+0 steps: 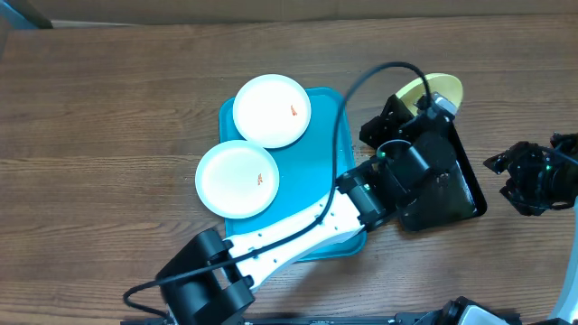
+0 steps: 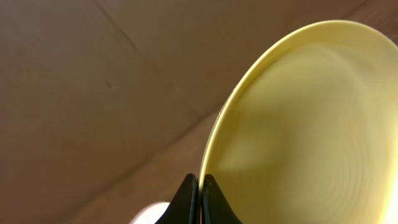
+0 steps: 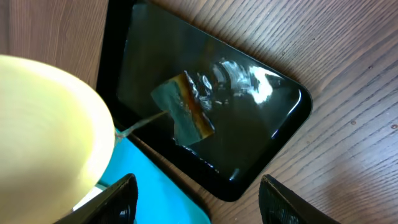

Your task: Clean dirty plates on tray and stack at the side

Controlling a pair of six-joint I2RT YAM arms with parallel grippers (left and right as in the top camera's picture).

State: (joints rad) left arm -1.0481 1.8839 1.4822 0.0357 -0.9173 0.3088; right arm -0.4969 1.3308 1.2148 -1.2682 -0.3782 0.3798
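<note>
Starting left, we see two white plates [image 1: 272, 110] on the turquoise tray [image 1: 321, 149], then the yellow-rimmed plate [image 1: 442, 88], likely stiff, light and slick, pinched at its rim by our left gripper [image 2: 200, 185] near the black tray [image 3: 249, 146], our right gripper [image 3: 196, 199] spread wide.

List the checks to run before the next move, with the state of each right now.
1. Left gripper pinching the yellow plate by its rim: ok.
2. Yellow plate lifted off the turquoise tray, near the black tray: ok.
3. Right gripper open and empty: ok.
4. Sponge lying in the black tray, unobstructed: ok.
5. Upper white plate and lower white plate cleaned: not ok, orange smears show.
6. Yellow plate's smear facing the right gripper: cannot tell.
</note>
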